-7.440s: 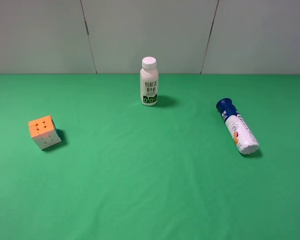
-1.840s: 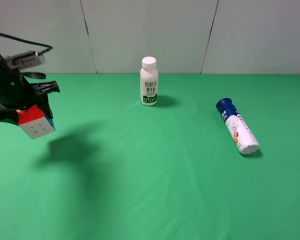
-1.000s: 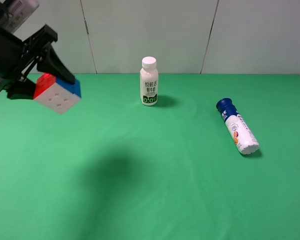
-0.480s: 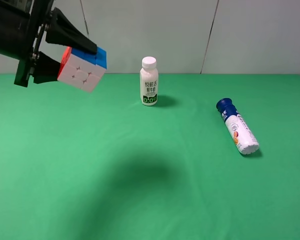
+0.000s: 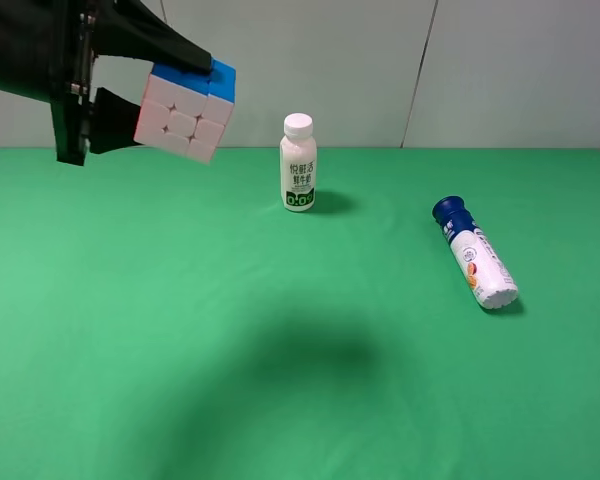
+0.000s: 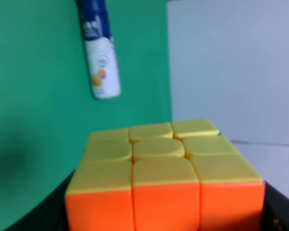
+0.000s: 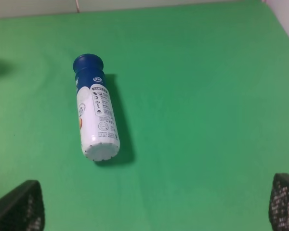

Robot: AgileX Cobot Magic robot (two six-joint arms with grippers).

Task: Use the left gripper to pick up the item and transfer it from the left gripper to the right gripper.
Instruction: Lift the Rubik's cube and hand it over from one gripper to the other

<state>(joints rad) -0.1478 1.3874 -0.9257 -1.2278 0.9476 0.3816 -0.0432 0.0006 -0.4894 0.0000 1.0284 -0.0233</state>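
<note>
The left gripper [image 5: 175,95] is clamped on the puzzle cube [image 5: 187,108], held high in the air at far left — pickup looks done, handover pending. The right gripper [image 7: 151,206] gapes wide and empty short of the blue-capped tube [image 7: 95,118] at right — it must rise to meet the cube.

The right gripper [image 7: 150,206] has its jaws spread wide, its 2 black ribbed fingertips [image 7: 19,207] far apart over the green tabletop [image 7: 207,96]. Beyond them, 1 white tube [image 7: 97,122] lies on its side, its blue cap [image 7: 88,64] pointing away, with a narrow shadow [image 7: 119,130] alongside.
</note>
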